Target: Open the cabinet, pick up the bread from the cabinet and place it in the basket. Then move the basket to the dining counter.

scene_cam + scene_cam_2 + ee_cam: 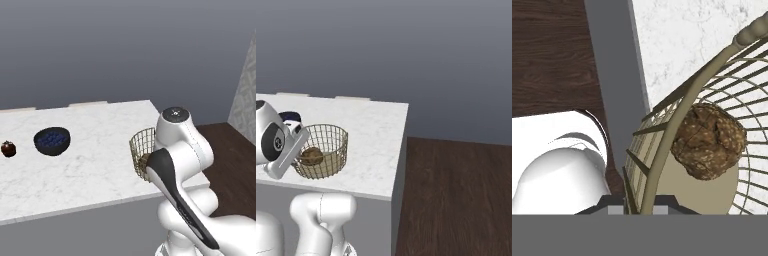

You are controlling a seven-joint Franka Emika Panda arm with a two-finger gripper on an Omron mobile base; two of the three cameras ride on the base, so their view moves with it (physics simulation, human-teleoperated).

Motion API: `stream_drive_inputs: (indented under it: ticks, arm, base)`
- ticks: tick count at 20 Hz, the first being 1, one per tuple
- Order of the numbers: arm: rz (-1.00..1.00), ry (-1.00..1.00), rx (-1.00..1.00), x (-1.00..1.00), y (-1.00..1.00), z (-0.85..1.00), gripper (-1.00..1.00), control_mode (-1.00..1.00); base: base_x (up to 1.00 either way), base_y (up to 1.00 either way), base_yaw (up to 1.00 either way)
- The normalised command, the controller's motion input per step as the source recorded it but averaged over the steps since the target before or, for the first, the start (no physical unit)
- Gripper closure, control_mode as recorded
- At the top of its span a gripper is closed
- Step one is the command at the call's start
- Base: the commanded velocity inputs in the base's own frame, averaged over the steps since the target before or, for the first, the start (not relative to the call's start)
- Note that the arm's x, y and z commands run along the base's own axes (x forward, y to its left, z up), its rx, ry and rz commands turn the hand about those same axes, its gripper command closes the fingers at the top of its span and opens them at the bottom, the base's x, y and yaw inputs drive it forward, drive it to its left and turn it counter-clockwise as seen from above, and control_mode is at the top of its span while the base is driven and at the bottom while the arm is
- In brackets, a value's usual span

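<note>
The round tan wire basket (326, 146) stands at the right end of the dining counter (376, 145), a white marble top over a plain grey front; I cannot tell whether it rests on the top or hangs just above it. The lumpy dark-brown bread (708, 141) lies on the basket's beige bottom (312, 156). My gripper (639, 208) is at the basket's near rim, and in the hand view the rim wire (662, 145) runs down between the two fingertips, which are shut on it. In the left base view my arm covers much of the basket (142, 148).
A dark blue bowl (52, 141) sits on the marble further left, with a small dark-red fruit (8, 149) beyond it. The counter ends just right of the basket, above dark wood floor (456, 195). A grey wall runs behind the counter.
</note>
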Motion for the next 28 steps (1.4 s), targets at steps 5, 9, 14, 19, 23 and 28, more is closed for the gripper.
stream_drive_inputs:
  ticks: [5,9,14,19,23,28]
  arm:
    - [0.0,0.0,0.0,0.0,0.0,0.0,1.0,1.0]
    - [0.0,0.01,0.0,0.86,0.0,0.0,1.0,-1.0]
    - [0.06,0.02,0.02,1.0,-0.05,0.0,1.0,-1.0]
    - [0.17,0.02,0.0,1.0,0.18,-0.16,1.0,-1.0]
    - [0.28,0.03,0.02,1.0,0.61,-0.54,1.0,-1.0]
    - [0.27,0.0,0.09,1.0,0.35,-0.38,1.0,-1.0]
  base:
    - [0.07,0.0,0.0]
    - [0.0,0.0,0.0]
    - [0.0,0.0,0.0]
    - [0.0,0.0,0.0]
    - [0.0,0.0,0.0]
    - [0.0,0.0,0.0]
